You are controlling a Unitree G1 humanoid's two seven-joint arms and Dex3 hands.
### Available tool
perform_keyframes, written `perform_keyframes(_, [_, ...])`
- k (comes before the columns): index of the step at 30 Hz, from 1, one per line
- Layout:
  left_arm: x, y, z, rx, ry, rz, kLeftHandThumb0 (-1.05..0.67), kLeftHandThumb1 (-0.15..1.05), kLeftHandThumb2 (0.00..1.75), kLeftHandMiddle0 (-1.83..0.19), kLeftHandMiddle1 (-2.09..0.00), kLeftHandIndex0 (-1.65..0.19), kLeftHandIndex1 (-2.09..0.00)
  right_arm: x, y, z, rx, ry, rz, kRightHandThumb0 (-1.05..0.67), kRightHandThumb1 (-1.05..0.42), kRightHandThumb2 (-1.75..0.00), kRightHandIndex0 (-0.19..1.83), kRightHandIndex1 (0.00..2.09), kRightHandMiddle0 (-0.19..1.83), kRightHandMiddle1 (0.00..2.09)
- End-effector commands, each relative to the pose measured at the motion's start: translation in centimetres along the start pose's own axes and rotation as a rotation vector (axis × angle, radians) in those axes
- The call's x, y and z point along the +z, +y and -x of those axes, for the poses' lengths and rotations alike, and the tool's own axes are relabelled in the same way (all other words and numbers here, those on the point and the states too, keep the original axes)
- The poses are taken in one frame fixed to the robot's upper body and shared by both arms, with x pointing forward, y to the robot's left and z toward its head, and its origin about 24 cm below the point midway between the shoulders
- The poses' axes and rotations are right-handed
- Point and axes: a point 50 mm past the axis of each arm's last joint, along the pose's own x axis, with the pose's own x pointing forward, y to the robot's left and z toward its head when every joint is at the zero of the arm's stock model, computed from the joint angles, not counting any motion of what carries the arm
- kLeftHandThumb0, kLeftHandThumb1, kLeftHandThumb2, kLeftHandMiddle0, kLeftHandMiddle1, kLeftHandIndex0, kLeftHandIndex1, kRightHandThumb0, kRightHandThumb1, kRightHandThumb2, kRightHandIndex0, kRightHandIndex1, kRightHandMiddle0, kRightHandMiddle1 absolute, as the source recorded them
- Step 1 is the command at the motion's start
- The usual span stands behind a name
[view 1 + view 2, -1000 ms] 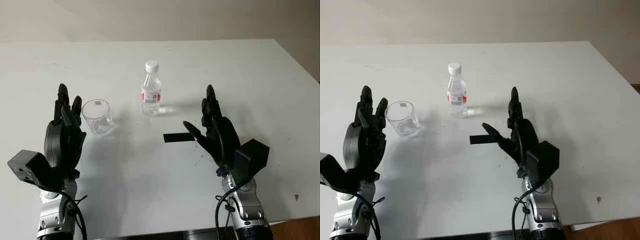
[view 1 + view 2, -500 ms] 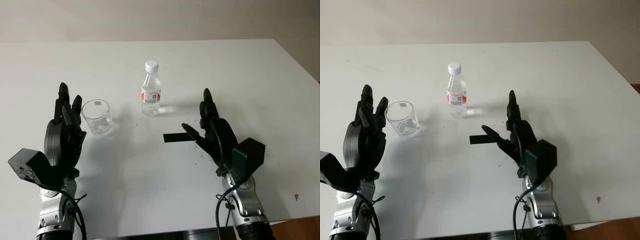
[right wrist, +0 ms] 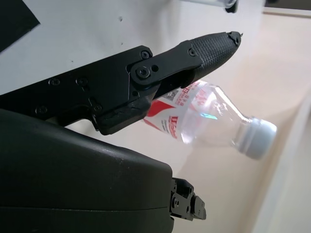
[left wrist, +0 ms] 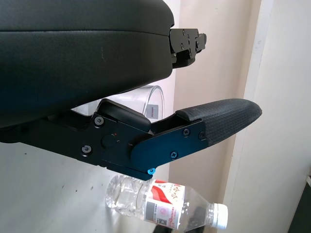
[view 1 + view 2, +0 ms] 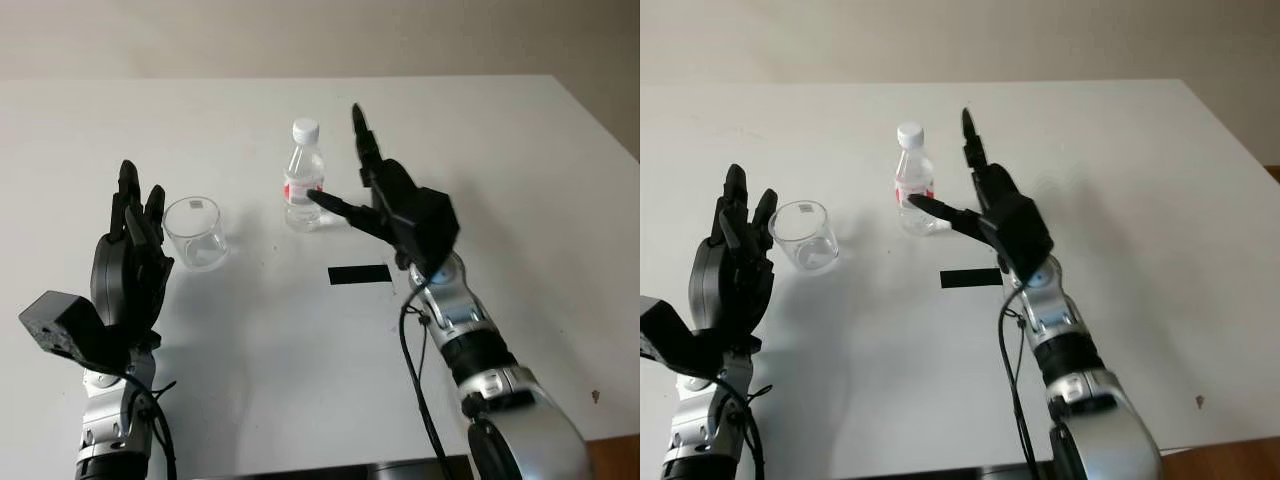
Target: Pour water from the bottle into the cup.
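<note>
Left eye view: bottle point(image 5: 303, 176) upright w/ white cap on, mid-table toward far side, red label, clear. Cup point(image 5: 195, 232) stands left of it, well apart, upright, transparent. Right hand point(image 5: 385, 195) raised just right of bottle, thumb tip in front of label, other fingers point(image 5: 360, 135) pointing up beside the cap; fingers apart, nothing gripped, can't tell if thumb touches bottle. Left hand point(image 5: 130, 262) just left of cup, nearer edge, palm toward cup, holding nothing. Black tape strip point(image 5: 359, 274) on white table point(image 5: 520, 180), near-right of bottle.
</note>
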Motion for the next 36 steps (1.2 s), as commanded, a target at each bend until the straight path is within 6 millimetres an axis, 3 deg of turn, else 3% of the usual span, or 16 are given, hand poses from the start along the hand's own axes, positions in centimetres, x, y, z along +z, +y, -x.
perform_keyframes(1, [0.2, -0.1, -0.2, 0.003, -0.014, -0.001, -0.85, 1.05, 0.78, 0.19, -0.38, 0.1, 0.0, 0.8, 0.4, -1.0, 0.014, -0.01, 0.019, -0.96, -1.0, -0.05, -0.19, 0.0, -0.19, 0.0])
perform_keyframes(16, [0.0, 0.2, 0.1, -0.002, -0.013, 0.001, -0.84, 1.05, 0.79, 0.19, -0.38, 0.11, 0.0, 0.3, 2.7, -2.8, 0.059, 0.141, 0.025, -1.01, -0.97, -0.05, -0.19, 0.0, -0.19, 0.0])
perform_keyframes(31, [-0.5, -0.4, 0.2, 0.014, 0.0, 0.004, -0.86, 1.05, 0.77, 0.19, -0.37, 0.1, 0.0, 0.0, 4.3, -2.4, 0.013, 0.117, -0.066, -0.93, -0.98, -0.06, -0.19, 0.0, -0.19, 0.0])
perform_keyframes(34, [-0.6, -0.4, 0.2, 0.016, 0.001, -0.002, -0.87, 1.05, 0.77, 0.19, -0.38, 0.1, 0.0, 0.1, 4.4, -2.4, -0.039, 0.114, -0.159, -0.81, -0.96, -0.05, -0.19, 0.0, -0.19, 0.0])
perform_keyframes(36, [-0.6, -0.5, 0.2, 0.017, 0.001, -0.003, -0.87, 1.05, 0.77, 0.19, -0.37, 0.1, 0.0, 0.2, 4.4, -2.5, -0.076, 0.123, -0.185, -0.7, -0.95, -0.05, -0.01, 0.13, 0.0, 0.13])
